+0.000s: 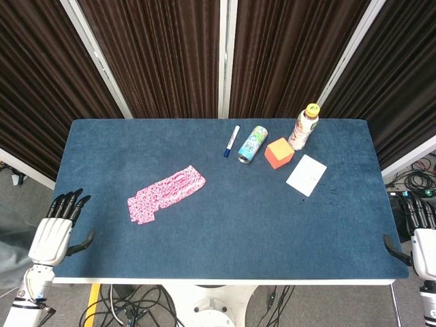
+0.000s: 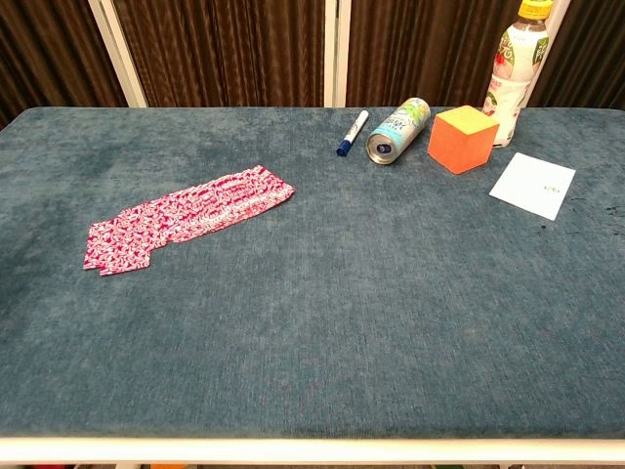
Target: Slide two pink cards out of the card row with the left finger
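Pink card row (image 1: pixel 165 195) lies fanned and overlapping on the blue table (image 1: pixel 204 245), left of centre, running diagonally from the front-left toward the back-right; no card is slid out yet. Left hand (image 1: pixel 56 230) hangs off the table's left edge near the front corner, fingers released and spread, holding nothing. Right hand (image 1: pixel 422 235) sits off the right edge near the front corner, only partly in frame, fingers apart, nothing held. Along the back edge toward the right: marker (image 1: pixel 231 141), can (image 1: pixel 252 144) lying on its side, orange cube (image 1: pixel 278 152), upright bottle (image 1: pixel 305 127), white card (image 1: pixel 306 175) just in front of them.
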You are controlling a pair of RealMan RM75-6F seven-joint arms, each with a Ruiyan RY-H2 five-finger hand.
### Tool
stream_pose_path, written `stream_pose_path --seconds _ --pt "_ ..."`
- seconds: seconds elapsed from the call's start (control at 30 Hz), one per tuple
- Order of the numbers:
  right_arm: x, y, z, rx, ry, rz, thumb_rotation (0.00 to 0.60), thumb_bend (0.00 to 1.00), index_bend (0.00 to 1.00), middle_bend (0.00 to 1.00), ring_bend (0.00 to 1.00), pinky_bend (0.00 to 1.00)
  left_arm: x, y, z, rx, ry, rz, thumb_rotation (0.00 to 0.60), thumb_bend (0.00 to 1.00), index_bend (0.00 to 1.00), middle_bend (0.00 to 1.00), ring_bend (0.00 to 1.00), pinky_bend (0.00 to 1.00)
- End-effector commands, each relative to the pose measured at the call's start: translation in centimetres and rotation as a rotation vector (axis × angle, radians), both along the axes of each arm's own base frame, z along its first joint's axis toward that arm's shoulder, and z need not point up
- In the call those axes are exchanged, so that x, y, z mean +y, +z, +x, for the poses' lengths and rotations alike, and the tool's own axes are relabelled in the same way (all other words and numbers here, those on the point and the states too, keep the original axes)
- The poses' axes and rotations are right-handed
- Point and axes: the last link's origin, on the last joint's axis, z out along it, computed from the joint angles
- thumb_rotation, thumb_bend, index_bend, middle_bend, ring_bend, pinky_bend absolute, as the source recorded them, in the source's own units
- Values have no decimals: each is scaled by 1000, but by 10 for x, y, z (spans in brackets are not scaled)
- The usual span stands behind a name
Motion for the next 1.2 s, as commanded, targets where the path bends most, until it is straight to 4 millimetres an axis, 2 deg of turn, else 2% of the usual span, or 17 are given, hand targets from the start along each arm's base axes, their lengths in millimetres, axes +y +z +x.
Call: stream_pose_path --seconds 0.03,0.17,0.3,0.37,0.43,0.47,0.5,0.53,0.6,0.67,0.7,0.83,0.93,1.0,1.2 --pt "0 0 0 -1 0 1 600 235 0 0 0 0 0 0 0 1 -1 -1 495 364 107 0 0 58" --pt "0 -1 -1 -1 -1 5 600 235 0 0 0 0 0 0 0 4 -4 2 509 365 107 0 0 58" --pt "-1 -1 0 -4 -1 0 600 235 0 0 0 0 2 1 0 3 -5 10 591 367 106 0 0 59" --pt "-2 -2 0 -2 1 1 600 235 0 0 0 0 3 2 -1 8 -2 11 600 370 104 14 0 66" --pt "-3 -3 1 3 1 8 600 235 0 0 0 0 3 4 -1 18 -3 19 600 371 102 86 28 144" --pt "-3 -3 1 8 1 10 600 235 0 0 0 0 3 4 -1 23 -8 24 600 371 102 162 99 246" --pt "-3 -3 1 12 1 11 600 235 0 0 0 0 3 4 -1 29 -11 28 600 371 102 264 226 389" --pt "-3 -2 2 14 2 9 600 235 0 0 0 0 2 4 -1 31 -12 28 600 371 102 372 368 519" --pt "-3 -1 2 13 1 5 600 235 0 0 0 0 2 2 -2 26 0 14 600 373 102 666 701 788" --pt "-3 -1 2 15 -2 9 600 235 0 0 0 0 0 -1 -2 29 17 -6 600 384 102 854 871 924" --pt "-3 -1 2 16 -3 11 600 235 0 0 0 0 -1 -2 -2 35 25 -22 600 392 103 913 922 970" --pt "-2 -1 3 17 -1 9 600 236 0 0 0 0 -3 -7 2 45 44 -78 600 461 103 987 986 1000" --pt "-3 0 3 18 -2 7 600 236 0 0 0 0 -4 -12 7 46 35 -101 600 543 103 999 996 1000" --pt "-3 0 3 18 -3 8 600 236 0 0 0 0 -5 -17 10 51 24 -123 600 558 102 999 996 1000" --pt "-5 2 7 24 6 9 600 236 0 0 0 0 -3 -48 14 82 8 -276 600 580 102 999 995 1000"
